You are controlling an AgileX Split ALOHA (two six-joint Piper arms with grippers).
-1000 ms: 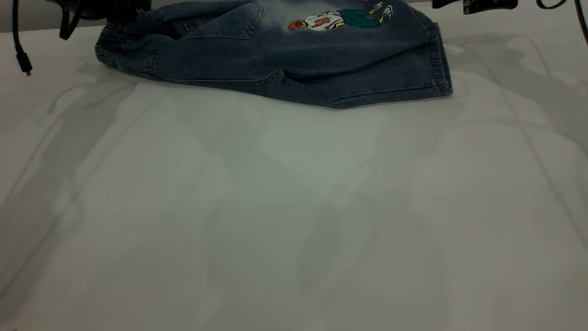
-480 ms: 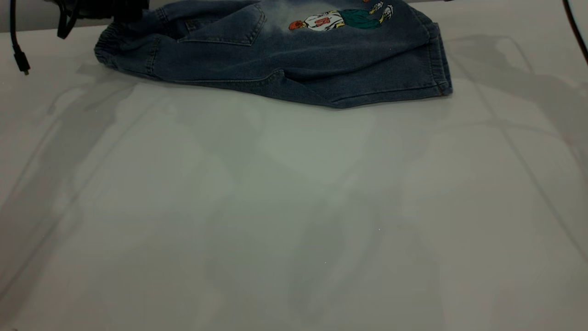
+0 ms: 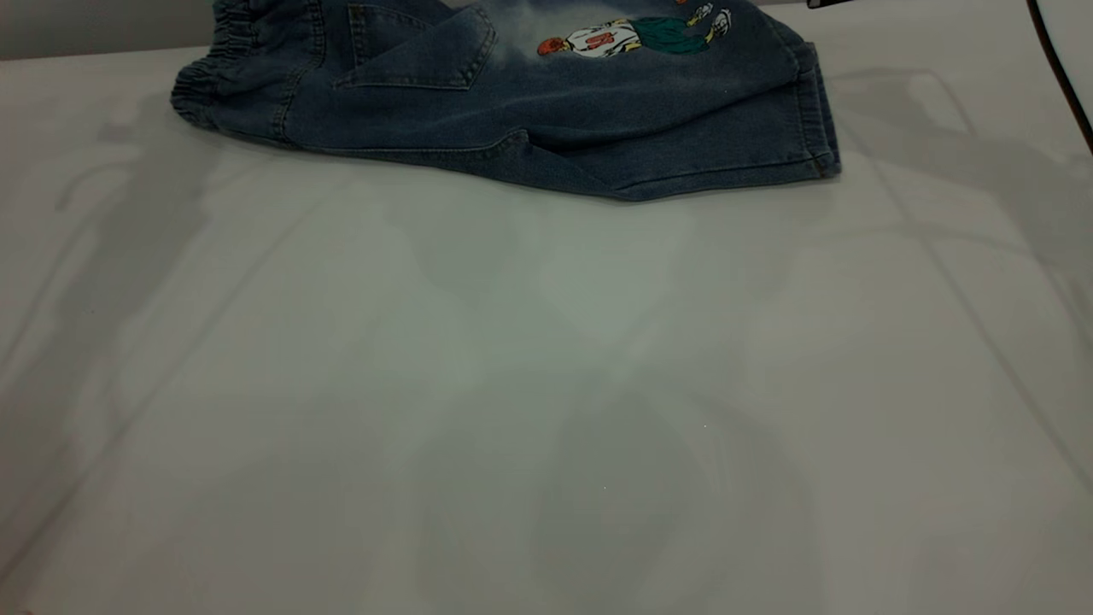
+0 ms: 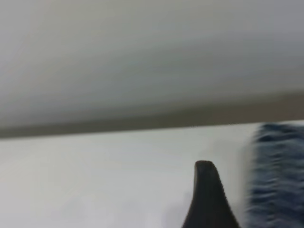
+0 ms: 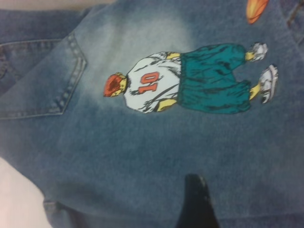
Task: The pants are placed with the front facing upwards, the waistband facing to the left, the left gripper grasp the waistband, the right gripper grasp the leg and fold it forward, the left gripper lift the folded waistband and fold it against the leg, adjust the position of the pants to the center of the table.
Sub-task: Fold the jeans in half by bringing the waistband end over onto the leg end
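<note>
The blue denim pants (image 3: 555, 111) lie folded lengthwise at the far edge of the white table (image 3: 546, 384). The gathered waistband (image 3: 224, 51) is at the left and the leg hems (image 3: 815, 111) at the right. The cartoon print (image 3: 632, 34) faces up. Only a small tip of the right gripper shows in the exterior view. In the left wrist view, part of the left gripper (image 4: 206, 199) is over bare table, with denim (image 4: 278, 175) close beside it and apart from it. The right gripper (image 5: 194, 202) hovers above the pants just below the print (image 5: 185, 85).
A black cable (image 3: 1059, 77) hangs at the upper right edge. A dark strip behind the table's far edge (image 3: 85, 30) runs along the back left. Wide bare tabletop stretches in front of the pants.
The left gripper and its hanging cable have left the exterior view at top left. The waistband's far part now stands higher. The black parts at top right are almost gone.
</note>
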